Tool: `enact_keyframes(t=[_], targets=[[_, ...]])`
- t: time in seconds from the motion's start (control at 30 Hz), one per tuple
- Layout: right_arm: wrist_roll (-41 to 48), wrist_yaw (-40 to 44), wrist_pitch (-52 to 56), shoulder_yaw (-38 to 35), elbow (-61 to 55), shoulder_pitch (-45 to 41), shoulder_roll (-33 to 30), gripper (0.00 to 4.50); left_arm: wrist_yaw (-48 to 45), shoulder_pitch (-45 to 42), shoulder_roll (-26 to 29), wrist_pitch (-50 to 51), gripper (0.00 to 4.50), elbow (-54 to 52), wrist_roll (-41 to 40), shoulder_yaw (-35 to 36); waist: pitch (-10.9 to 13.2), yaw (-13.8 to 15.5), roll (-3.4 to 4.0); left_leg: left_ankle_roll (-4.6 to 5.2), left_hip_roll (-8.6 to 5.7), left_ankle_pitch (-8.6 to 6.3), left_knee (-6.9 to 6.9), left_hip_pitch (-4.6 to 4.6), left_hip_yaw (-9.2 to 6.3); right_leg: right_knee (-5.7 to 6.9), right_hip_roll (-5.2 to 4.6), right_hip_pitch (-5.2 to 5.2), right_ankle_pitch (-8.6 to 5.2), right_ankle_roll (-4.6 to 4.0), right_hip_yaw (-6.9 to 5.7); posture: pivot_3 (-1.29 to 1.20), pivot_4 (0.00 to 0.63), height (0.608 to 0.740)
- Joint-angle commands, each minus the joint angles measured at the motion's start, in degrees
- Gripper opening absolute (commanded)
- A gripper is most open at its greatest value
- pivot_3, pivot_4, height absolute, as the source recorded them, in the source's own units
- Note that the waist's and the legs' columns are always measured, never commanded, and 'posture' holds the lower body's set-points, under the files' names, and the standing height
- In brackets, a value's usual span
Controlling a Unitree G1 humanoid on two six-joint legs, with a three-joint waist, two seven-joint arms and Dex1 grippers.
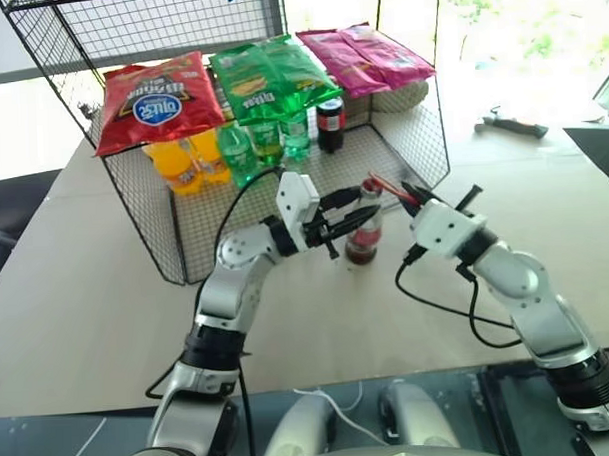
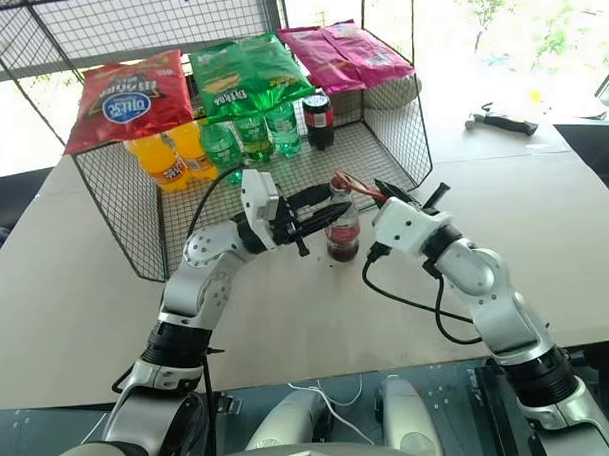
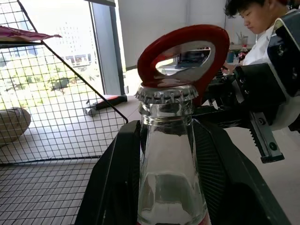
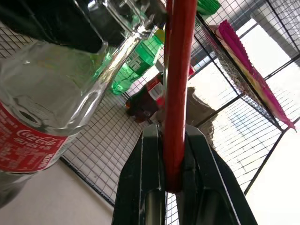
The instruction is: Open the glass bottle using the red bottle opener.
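- Left wrist view: the glass bottle stands with its neck between the left gripper's two black fingers, which close narrow on the glass just below the cap.
- The red bottle opener has its oval ring head right over the cap; the lower lip looks to touch the crimped rim, though whether it has hooked under I cannot tell.
- Right wrist view: the right gripper has its jaws clamped shut on the opener's slim handle, which runs straight out from between the fingers toward the bottle's top.
- From the head camera, the bottle stands upright on the table just in front of the wire rack, between the two grippers, dark drink low in it.
- Judgement: the step in hand is seating the opener's tooth.
- To do it well: get the lip fully under the crimp, keep the left grip firm on the neck, then lever the handle in one steady arc.
- Risk: the handle rolling in the jaws, or the bottle tipping if the pull goes sideways.
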Motion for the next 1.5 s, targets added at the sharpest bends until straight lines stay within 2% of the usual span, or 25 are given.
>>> enact_keyframes(t=[0.03, 0.37, 0.5, 0.57, 0.7, 0.83, 1.13, 1.5], targets=[[-5.96, -1.59, -4.41, 3.70, 2.96, -1.51, 1.13, 0.00, 0.58, 0.30, 0.61, 0.58, 1.19, 0.78, 1.47, -0.60, -0.02, -0.02, -0.01, 0.00, 0.00, 0.00, 0.00, 0.00, 0.00, 0.00, 0.00, 0.00, 0.00, 0.00, 0.01, 0.00, 0.150, 0.735], [-15.33, -5.74, -13.18, 6.61, 12.19, -2.39, 2.02, 0.00, 1.20, -0.20, 0.34, 0.37, 1.19, 1.68, 2.02, -0.88, -0.08, 0.01, -0.02, -0.02, 0.03, 0.01, -0.01, 0.12, 0.00, -0.01, 0.03, 0.11, 0.01, -0.02, 0.02, 0.00, 0.150, 0.735], [-18.14, -8.92, -19.19, 7.84, 16.32, -2.98, 2.10, 0.00, 1.51, -0.86, -0.02, -0.02, 1.19, 2.65, 2.34, -1.08, -0.09, -0.02, -0.02, 0.01, 0.05, -0.02, -0.20, 0.86, -0.01, -0.21, 0.07, 0.88, -0.06, 0.05, 0.01, 0.00, 0.150, 0.735], [-18.88, -9.89, -21.45, 8.09, 17.70, -3.51, 2.29, 0.00, 1.52, -1.11, -0.18, -0.20, 1.19, 3.07, 2.44, -1.10, -0.09, -0.09, -0.02, 0.01, 0.09, -0.02, -0.19, 0.90, 0.00, -0.25, 0.09, 0.95, -0.15, 0.21, 0.02, 0.00, 0.150, 0.735], [-14.39, -10.40, -25.35, 7.42, 20.16, -4.05, 4.73, 0.00, 1.54, -1.75, -0.53, -0.60, 1.19, 3.74, 2.54, -1.07, -0.11, -0.11, -0.03, -0.01, 0.18, 0.00, -0.16, 0.93, 0.01, -0.25, 0.17, 0.98, -0.14, 0.20, 0.03, 0.00, 0.150, 0.735], [-10.85, -7.05, -26.93, 7.77, 23.11, -5.19, 5.61, 0.00, 1.68, -2.27, -1.03, -1.07, 1.19, 4.56, 2.80, -1.33, -0.11, -0.13, -0.03, -0.03, 0.26, 0.01, -0.16, 0.93, 0.01, -0.25, 0.24, 0.98, -0.13, 0.17, 0.08, 0.00, 0.150, 0.735], [-13.09, -6.86, -27.38, 9.08, 26.40, -8.50, 7.64, 0.00, 1.74, -2.99, -1.73, -1.40, 1.19, 5.62, 3.02, -1.50, -0.11, -0.13, -0.03, 0.11, 0.29, -0.07, -0.14, 0.93, 0.01, -0.25, 0.28, 0.98, -0.13, 0.19, 0.06, 0.00, 0.150, 0.735], [-11.05, -2.26, -28.82, 8.70, 18.56, -9.48, 6.32, 0.00, 1.66, -2.62, -1.96, -1.37, 1.19, 5.76, 3.36, -1.78, -0.07, -0.14, 0.00, 0.11, 0.32, -0.07, -0.14, 0.91, 0.00, -0.27, 0.30, 0.97, -0.13, 0.20, 0.07, 0.00, 0.150, 0.735]])
